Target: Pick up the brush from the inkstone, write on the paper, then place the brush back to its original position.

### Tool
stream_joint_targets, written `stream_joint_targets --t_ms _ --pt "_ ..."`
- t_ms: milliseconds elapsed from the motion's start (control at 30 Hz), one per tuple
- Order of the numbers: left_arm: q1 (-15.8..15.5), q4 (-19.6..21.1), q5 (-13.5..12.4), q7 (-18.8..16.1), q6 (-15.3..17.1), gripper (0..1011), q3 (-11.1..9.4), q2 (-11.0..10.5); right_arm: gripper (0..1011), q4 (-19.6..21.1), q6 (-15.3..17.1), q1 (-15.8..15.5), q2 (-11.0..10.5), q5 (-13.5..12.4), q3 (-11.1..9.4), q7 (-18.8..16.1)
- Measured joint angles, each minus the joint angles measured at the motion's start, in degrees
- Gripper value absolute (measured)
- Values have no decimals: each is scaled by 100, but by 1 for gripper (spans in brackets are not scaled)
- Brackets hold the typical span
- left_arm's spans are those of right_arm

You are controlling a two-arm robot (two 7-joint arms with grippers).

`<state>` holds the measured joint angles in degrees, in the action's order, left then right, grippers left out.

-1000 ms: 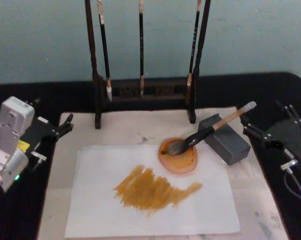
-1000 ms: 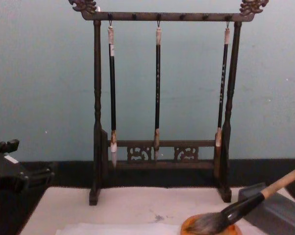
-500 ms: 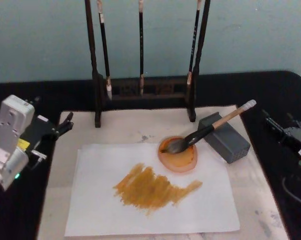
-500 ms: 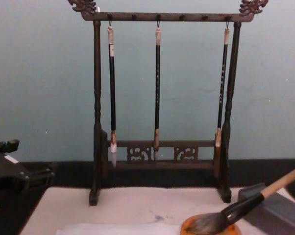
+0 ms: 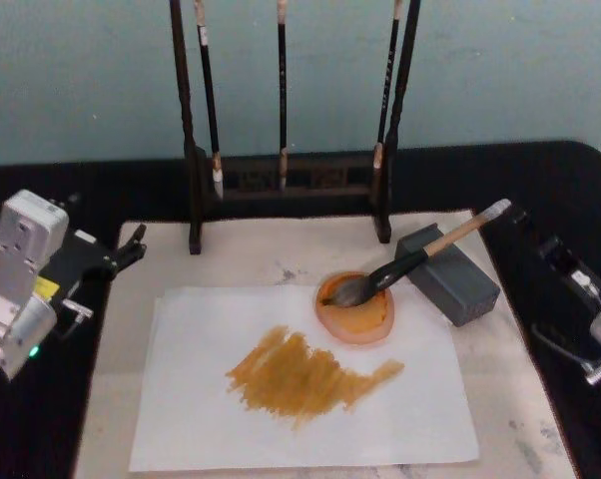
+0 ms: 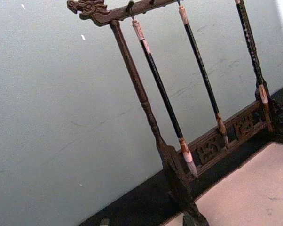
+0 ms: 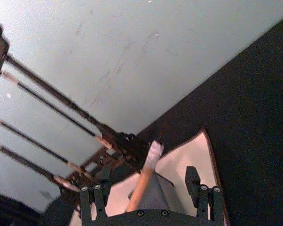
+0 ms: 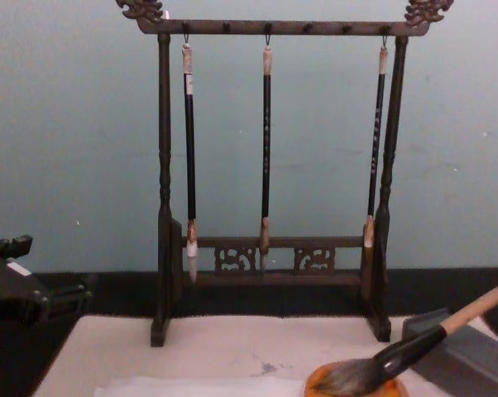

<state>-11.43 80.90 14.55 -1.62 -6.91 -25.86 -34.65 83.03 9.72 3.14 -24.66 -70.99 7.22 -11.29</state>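
**Brush parked on dish and block, both grippers empty**

Nearest us, the paper (image 5: 201, 419) lies flat on the pinkish mat (image 5: 116, 339). A broad orange-brown stroke (image 5: 305, 374) runs across the middle of the paper.

At the paper's far edge sits the orange dish (image 5: 358, 321). The brush (image 5: 420, 254) lies tilted, with its bristles down in the dish and its handle leaning on the grey block (image 5: 460, 289) just right of the dish. Its white end cap sticks out past the block, up and to the right. The chest view agrees: bristles on the dish, handle rising to the right over the block.

We see the left gripper (image 5: 131, 249) at the mat's left edge, over the black surface (image 5: 540, 170) and well apart from the brush. In its wrist view two fingertips sit apart with nothing between them, so it is released and empty.

The right gripper (image 5: 558, 254) hangs over the surface right of the block, near the end cap but not touching it. Its fingers (image 7: 93, 200) are spread wide. The brush handle shows in the gap farther off, with no contact, so this one is released too.

Farthest off, the wooden rack (image 8: 164, 182) stands at the mat's far edge with three thin black brushes (image 8: 266, 141) hanging from it. Behind it is the teal wall (image 5: 81, 80).
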Motion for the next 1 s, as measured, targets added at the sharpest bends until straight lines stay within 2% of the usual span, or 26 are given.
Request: stream_joint_targets --t_ms 233,533,1000 --pt "0 0 0 0 0 1009 0 0 1000 -358 64 364 222 -333 105 34" --pt "0 0 0 0 0 1010 0 0 1000 -774 59 710 409 -521 357 -49" --pt "0 0 0 0 0 1010 0 0 1000 -1243 -29 1030 491 -737 573 -130"
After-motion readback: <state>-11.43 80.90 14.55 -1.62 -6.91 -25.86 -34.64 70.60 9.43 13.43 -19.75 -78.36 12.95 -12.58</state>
